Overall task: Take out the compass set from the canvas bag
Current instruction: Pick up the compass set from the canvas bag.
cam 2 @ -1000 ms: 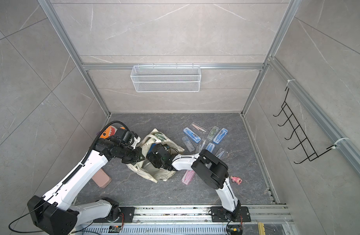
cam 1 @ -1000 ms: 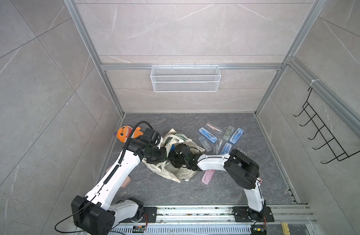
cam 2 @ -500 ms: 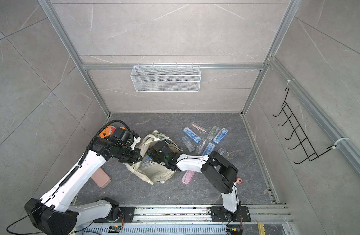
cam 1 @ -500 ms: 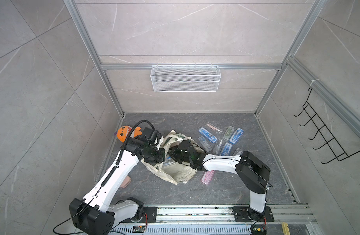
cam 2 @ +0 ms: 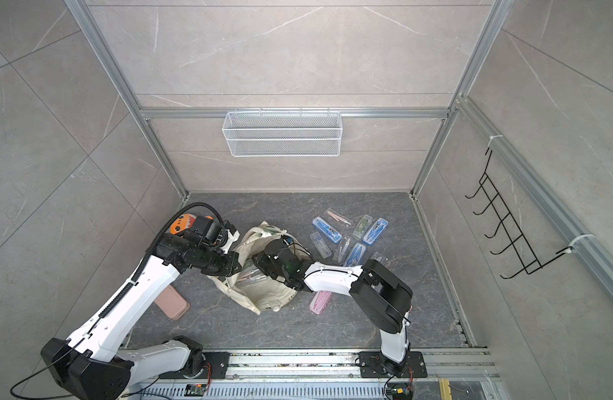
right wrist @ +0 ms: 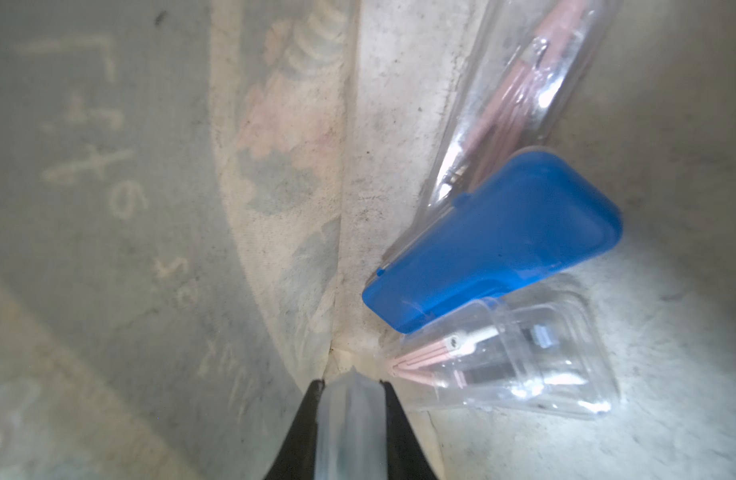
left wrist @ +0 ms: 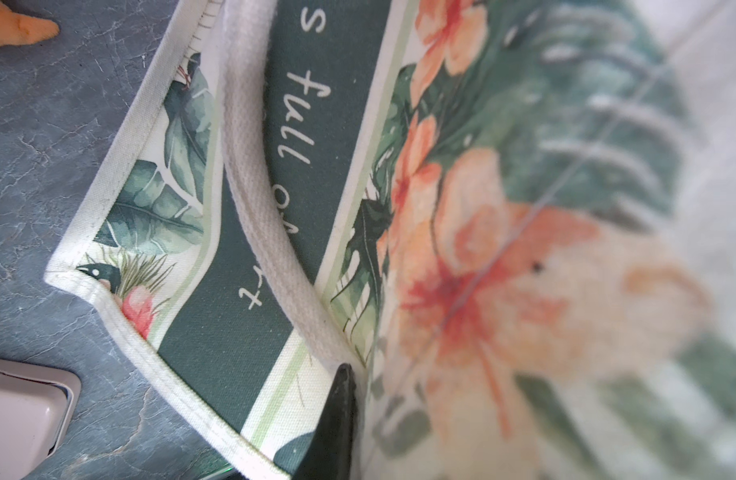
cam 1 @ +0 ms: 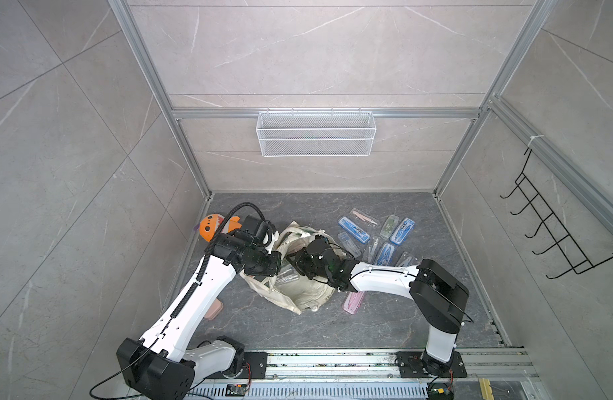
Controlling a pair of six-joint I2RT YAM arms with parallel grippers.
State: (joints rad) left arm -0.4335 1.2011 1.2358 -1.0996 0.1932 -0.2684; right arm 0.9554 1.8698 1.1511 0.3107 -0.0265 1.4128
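Right jaws closed on clear case [right wrist: 349, 424] (blue case [right wrist: 495, 245] alongside); left jaws pinching bag [left wrist: 233, 365].

We read the canvas bag [left wrist: 241, 365] as matt woven cloth with a flat printed face, its handle [left wrist: 254, 174] as coarser ribbed webbing, and its inner side as rough, speckled bare weave with the print ghosting through. In it we see a blue case [right wrist: 503, 237] in smooth, opaque satin plastic, a clear case [right wrist: 524, 357] in glossy see-through plastic with hard highlights, and a frosted case [right wrist: 349, 419] in cloudy translucent plastic. Floor [left wrist: 33, 145] looks like matt veined stone; basket [cam 1: 315, 147] is white-coated wire mesh, frame rail [cam 1: 211, 113] bare satin metal.
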